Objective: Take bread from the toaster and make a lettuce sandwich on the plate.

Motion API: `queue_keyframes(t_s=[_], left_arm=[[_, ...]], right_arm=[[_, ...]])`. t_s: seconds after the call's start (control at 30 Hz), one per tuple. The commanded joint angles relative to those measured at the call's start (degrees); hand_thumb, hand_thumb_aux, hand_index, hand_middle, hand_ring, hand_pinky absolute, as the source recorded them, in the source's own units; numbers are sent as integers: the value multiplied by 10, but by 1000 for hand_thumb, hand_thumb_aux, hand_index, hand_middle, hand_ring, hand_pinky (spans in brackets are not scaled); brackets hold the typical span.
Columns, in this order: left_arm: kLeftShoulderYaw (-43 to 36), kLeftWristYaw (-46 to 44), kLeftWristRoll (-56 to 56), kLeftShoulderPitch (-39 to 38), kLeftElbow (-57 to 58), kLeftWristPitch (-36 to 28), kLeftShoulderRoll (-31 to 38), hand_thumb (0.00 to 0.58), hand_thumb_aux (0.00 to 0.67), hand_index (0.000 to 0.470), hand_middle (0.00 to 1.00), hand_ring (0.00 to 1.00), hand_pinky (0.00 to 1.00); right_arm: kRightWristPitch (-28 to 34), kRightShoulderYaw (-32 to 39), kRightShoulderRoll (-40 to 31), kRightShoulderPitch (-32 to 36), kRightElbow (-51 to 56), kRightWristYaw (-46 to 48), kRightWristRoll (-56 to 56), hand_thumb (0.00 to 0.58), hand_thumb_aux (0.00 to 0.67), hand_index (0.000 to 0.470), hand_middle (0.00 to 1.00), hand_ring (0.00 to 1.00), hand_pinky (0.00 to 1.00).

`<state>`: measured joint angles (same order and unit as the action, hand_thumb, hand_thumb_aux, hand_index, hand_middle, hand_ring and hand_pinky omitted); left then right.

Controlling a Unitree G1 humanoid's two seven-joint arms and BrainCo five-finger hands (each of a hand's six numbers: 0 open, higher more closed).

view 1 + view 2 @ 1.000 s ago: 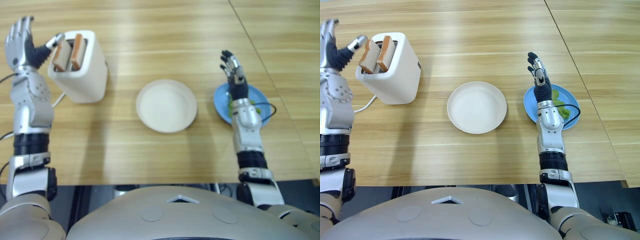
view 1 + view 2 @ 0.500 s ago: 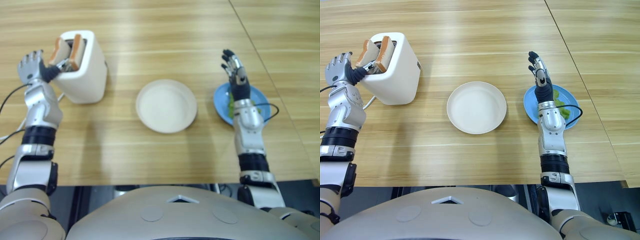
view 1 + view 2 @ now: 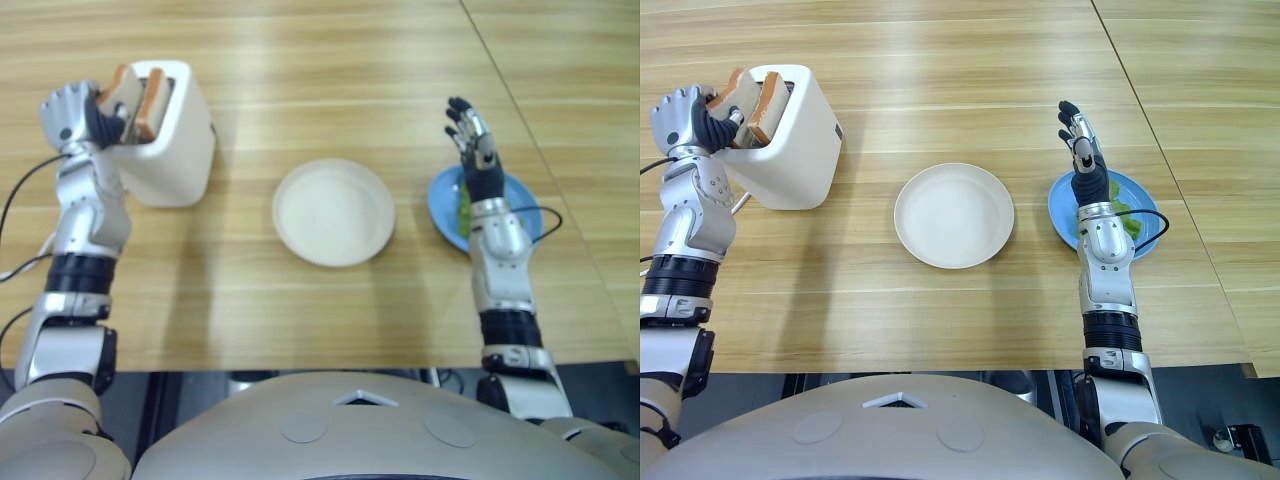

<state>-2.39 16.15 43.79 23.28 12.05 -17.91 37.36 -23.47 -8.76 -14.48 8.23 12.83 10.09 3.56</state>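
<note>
A white toaster [image 3: 175,150] stands at the table's left with two bread slices upright in its slots. My left hand [image 3: 75,112] is curled around the left bread slice [image 3: 121,90] at the toaster's top. The other slice [image 3: 150,100] stands free beside it. An empty white plate [image 3: 333,211] lies in the middle. At the right, a blue dish [image 3: 520,198] holds green lettuce [image 3: 1122,207]. My right hand [image 3: 472,145] hovers over that dish's left part with fingers straight, holding nothing.
A white cord [image 3: 728,210] runs from the toaster's left side off the table. A seam between tabletops [image 3: 520,110] runs diagonally at the right, past the blue dish. Bare wood lies beyond and in front of the plate.
My left hand came down from above the toaster's left side and closed its fingers on the left bread slice. The right hand has stayed over the blue dish.
</note>
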Motion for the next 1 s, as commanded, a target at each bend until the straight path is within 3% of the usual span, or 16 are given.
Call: queue_keyframes(t_s=[0.03,0.2,0.3,0.47,0.63,0.77,0.87,1.0], left_arm=[[12,26,-3,-9,-29,20,-4,580,670,460,1000,1000,1000],[77,87,-44,-27,-118,84,-9,580,670,460,1000,1000,1000],[131,89,-132,-35,-186,153,-39,580,670,460,1000,1000,1000],[117,-53,-347,-12,-181,227,-122,580,670,460,1000,1000,1000],[62,-223,-496,-13,-137,211,-206,580,670,460,1000,1000,1000],[-13,-320,-493,-17,-52,180,-224,580,670,460,1000,1000,1000],[-62,-364,-461,-13,32,146,-223,580,670,460,1000,1000,1000],[-110,-389,-408,-12,100,149,-211,580,670,460,1000,1000,1000]], right_arm=[[9,0,-5,-5,7,2,-4,0,0,0,0,0,0],[10,-4,-8,-4,8,1,-1,0,0,0,0,0,0],[11,-5,-7,-5,8,0,2,0,0,0,0,0,0],[11,-5,-5,-5,8,-3,3,0,0,0,0,0,0],[11,-5,-4,1,14,-3,4,0,0,0,0,0,0],[11,-7,-6,0,13,-2,6,0,0,0,0,0,0],[12,-8,-7,-2,10,-3,5,0,0,0,0,0,0],[13,-7,-7,-1,10,-1,4,0,0,0,0,0,0]])
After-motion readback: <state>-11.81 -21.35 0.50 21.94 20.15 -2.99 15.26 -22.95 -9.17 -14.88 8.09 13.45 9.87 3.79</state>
